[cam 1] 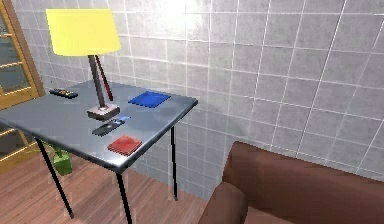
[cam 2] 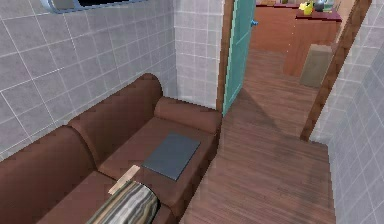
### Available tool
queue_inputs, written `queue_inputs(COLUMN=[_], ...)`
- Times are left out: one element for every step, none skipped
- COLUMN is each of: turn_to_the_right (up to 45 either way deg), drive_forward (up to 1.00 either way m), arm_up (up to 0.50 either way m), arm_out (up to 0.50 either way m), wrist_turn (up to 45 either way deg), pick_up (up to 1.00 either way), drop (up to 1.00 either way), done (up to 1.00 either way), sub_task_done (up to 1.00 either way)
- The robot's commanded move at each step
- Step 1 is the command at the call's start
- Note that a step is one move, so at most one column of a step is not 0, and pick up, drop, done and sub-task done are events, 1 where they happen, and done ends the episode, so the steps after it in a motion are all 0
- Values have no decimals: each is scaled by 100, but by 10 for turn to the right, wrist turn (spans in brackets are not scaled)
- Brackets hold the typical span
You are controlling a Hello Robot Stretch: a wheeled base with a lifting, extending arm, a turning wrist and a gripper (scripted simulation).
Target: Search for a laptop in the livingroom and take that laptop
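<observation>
one closed grey laptop (cam 2: 172, 156), flat on brown sofa (cam 2: 100, 120), long axis along the seat

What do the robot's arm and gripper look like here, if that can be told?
Nothing of their colour, shape or markings can be told here. At the arm side view's bottom edge lie a striped cushion and the brown sofa, with a flat grey slab, perhaps the laptop, on its seat.

The robot faces a table (cam 1: 50, 118), arm side toward a sofa (cam 2: 110, 120).
</observation>
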Motion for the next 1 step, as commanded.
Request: queue_inputs(turn_to_the_right=[0], drive_forward=[0], arm_up=[44], arm_out=[0], wrist_turn=[0], pick_up=[0], drop=[0], done=[0], sub_task_done=[0])
